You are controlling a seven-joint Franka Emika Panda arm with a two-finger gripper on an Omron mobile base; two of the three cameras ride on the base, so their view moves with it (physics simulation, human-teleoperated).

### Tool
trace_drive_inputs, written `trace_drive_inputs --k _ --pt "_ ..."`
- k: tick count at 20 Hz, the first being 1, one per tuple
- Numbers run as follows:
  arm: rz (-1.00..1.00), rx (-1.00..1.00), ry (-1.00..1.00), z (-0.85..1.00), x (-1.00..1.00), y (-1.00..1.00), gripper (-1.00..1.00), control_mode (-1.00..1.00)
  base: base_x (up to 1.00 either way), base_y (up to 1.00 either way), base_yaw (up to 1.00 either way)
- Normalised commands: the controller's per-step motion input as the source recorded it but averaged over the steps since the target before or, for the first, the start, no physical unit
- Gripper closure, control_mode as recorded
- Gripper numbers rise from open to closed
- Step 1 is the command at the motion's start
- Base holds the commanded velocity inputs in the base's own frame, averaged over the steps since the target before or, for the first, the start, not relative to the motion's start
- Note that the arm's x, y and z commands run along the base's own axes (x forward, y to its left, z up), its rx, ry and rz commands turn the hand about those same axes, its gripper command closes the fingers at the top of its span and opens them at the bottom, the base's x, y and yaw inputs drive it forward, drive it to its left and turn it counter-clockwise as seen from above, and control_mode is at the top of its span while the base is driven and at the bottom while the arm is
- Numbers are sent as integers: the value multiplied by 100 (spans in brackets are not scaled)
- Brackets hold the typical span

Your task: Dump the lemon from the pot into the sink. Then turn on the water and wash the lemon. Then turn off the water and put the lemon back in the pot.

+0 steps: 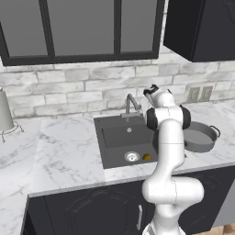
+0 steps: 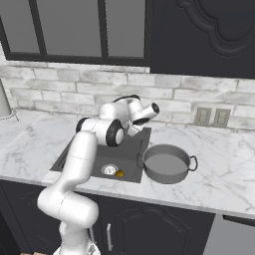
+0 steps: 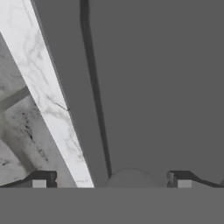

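We have the lemon already lying in the sink, on the basin floor just beside the silver drain ring on the pot's side — so the dumping looks done and the washing is what comes next. The pot sits upright on the marble counter, right beside the sink's edge nearest it, and looks empty.

Our gripper has its jaws spread wide with nothing between them; in the hand view the two finger tips stand well apart over the dark basin wall and a strip of marble rim.

What the coming move turns on is the faucet. No stream runs from it. It rises at the back rim of the sink, its angled spout reaching forward over the basin. The hand is raised above the sink's back part, on the pot's side, so the faucet lies toward the wall and across from it — close by, but apart. The lemon lies the other way, down and toward the front edge of the basin. We judge the tap is the nearer target; where its handle is we cannot tell.
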Motion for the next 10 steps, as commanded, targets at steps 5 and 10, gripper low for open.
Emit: trace_drive_inputs --k 5,10 --pt "-1 2 1 0 0 19 -100 -100 0 0 0" --pt "-1 4 0 16 -2 59 -100 -100 0 0 0"
